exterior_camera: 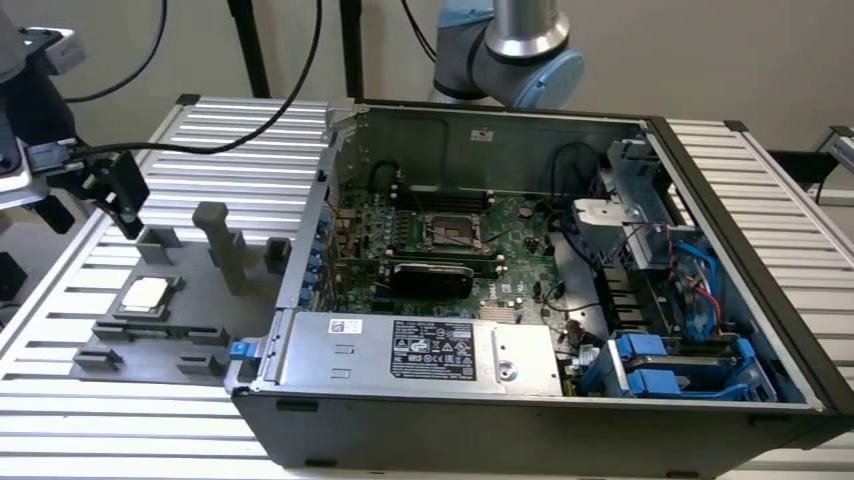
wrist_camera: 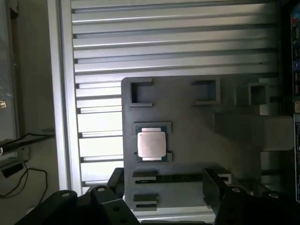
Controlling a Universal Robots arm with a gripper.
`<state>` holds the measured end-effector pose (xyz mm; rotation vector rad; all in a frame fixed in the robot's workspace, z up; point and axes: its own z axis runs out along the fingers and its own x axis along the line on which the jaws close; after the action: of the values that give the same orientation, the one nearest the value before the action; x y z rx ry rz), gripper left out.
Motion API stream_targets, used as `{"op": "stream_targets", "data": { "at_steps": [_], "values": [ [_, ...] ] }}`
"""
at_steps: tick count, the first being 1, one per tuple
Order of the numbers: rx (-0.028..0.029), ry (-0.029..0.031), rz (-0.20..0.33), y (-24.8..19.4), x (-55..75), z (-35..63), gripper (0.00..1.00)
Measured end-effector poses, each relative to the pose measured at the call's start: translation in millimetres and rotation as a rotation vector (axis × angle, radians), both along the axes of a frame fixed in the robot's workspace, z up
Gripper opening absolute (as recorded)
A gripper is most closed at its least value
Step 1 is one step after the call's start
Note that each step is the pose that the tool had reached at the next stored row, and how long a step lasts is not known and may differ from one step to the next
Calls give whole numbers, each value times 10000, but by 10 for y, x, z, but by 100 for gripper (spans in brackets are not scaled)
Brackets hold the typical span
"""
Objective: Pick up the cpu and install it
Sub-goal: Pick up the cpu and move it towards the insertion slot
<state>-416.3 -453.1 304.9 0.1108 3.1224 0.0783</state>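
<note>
Presently your gripper [wrist_camera: 164,182] hangs spread and empty above the fixture [wrist_camera: 187,140]; cpu [wrist_camera: 151,144] unpicked in its nest; socket [exterior_camera: 451,232] looks vacant.

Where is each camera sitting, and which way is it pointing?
Exterior view: off the arm, high up, looking down on the open computer case and grey fixture; the arm and gripper show.
Wrist view: on the wrist, looking down on the cpu; the open fingers show.
Shared: cpu, fixture, gripper.
</note>
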Motion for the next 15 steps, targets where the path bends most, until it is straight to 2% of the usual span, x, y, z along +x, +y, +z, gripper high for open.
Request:
{"op": "stream_targets", "data": {
  "at_steps": [4,15],
  "values": [
    [0,0,0,-20,8,-72,77],
    [-1,1,1,-21,9,-273,77]
  ]
}}
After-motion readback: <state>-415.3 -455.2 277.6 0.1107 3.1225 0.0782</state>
